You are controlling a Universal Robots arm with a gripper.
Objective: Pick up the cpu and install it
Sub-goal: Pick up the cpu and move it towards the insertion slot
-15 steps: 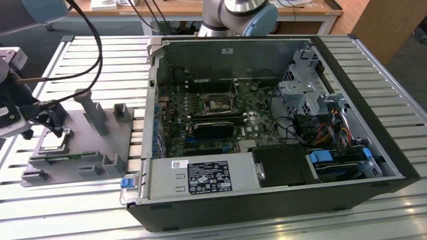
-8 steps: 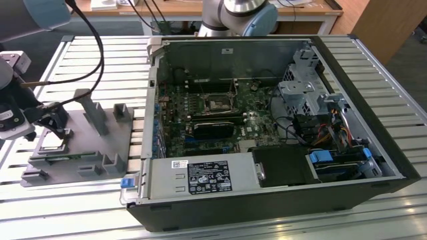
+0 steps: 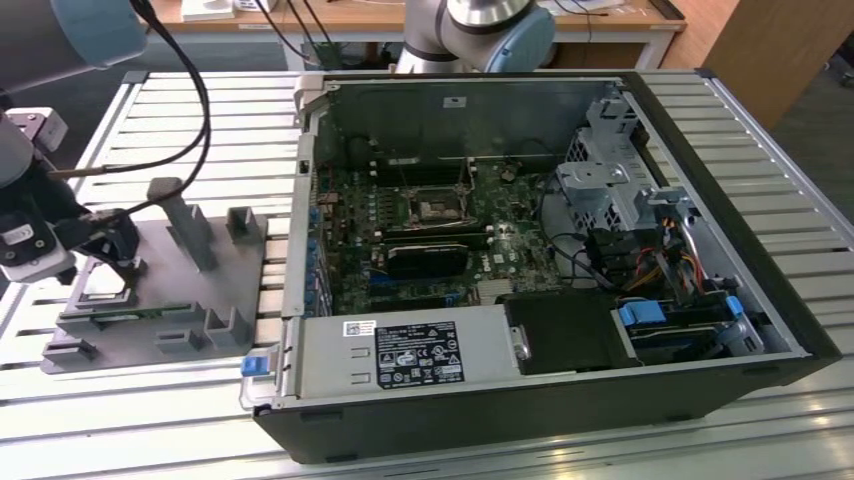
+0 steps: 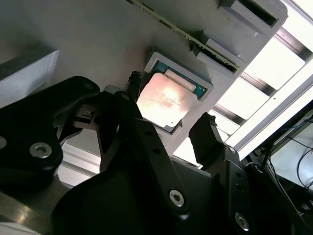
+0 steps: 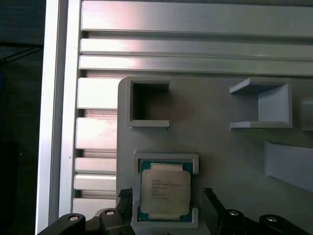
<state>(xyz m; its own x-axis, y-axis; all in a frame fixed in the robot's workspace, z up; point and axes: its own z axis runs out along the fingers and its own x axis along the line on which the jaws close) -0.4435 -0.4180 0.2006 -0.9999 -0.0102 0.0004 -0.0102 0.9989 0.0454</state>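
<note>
While astride cpu, gripper wide

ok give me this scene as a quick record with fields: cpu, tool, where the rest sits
cpu: flat in its square nest on the grey holder plate, metal top up
tool: open, one finger on each side of the cpu, not closed on it
grey holder plate: on the slatted table, at the exterior view's left of the computer case
computer case: side open, motherboard exposed
socket: mid-motherboard, well apart from the tool
task state: cpu not yet lifted
</note>
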